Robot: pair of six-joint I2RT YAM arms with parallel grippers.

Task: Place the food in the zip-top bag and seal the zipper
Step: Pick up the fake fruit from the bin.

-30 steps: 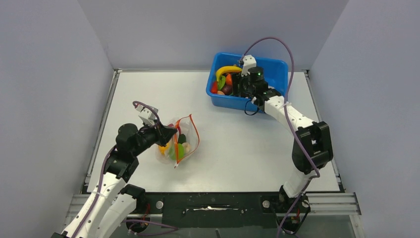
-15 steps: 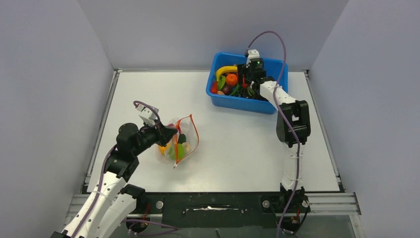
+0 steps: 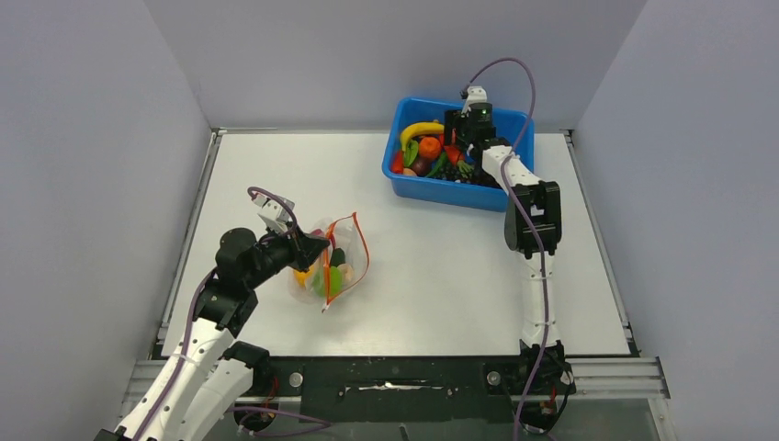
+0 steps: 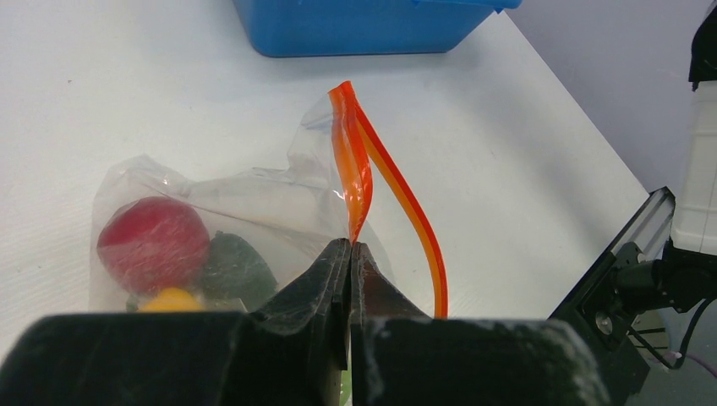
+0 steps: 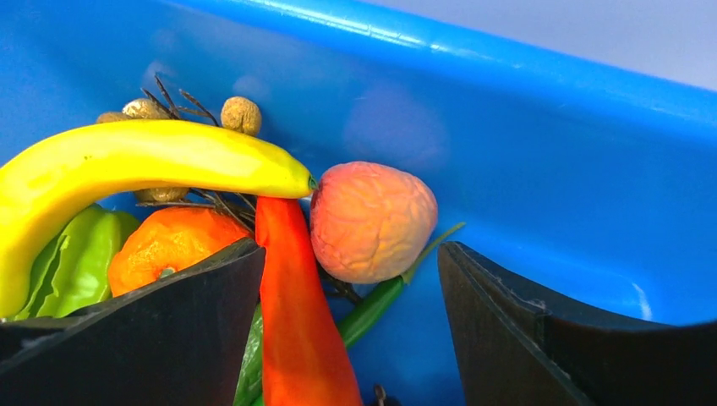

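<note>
**Limp bag held by its lip; a wrinkled round fruit sits between spread fingers**

The zip-top bag (image 3: 333,264) lies on the table (image 3: 432,276) at the left-centre of the top view. It is thin, clear and crinkled, so it likely has no stiffness of its own and will sag wherever it is not held. The zipper (image 4: 365,165) is the firmest part of it. In the left wrist view it rises as an orange-red strip from mid-frame, and its two sides bow apart, so the mouth is unsealed. The strip looks like the right place to grip, because the film below it would probably slip or bunch.

A red apple (image 4: 153,244) and a dark green piece (image 4: 233,266) rest inside the bag at the lower left of that view. They are glossy and probably light and hard.

The left tool (image 4: 349,254) has its jaws pressed together on the zipper, pinching the lip where the strip folds.

At the upper right of the top view, the blue bin (image 3: 520,121) holds the loose food. In the right wrist view a peach (image 5: 372,222) lies at mid-frame against the bin wall. A banana (image 5: 144,161) tip touches it, and an orange-red carrot (image 5: 296,338) is just beside it. The right tool (image 5: 348,269) is spread wide, with one finger on either side of the peach and not touching it. The peach's round, wrinkled skin may squirt out of a grip, so closing across its widest part seems safest.
</note>
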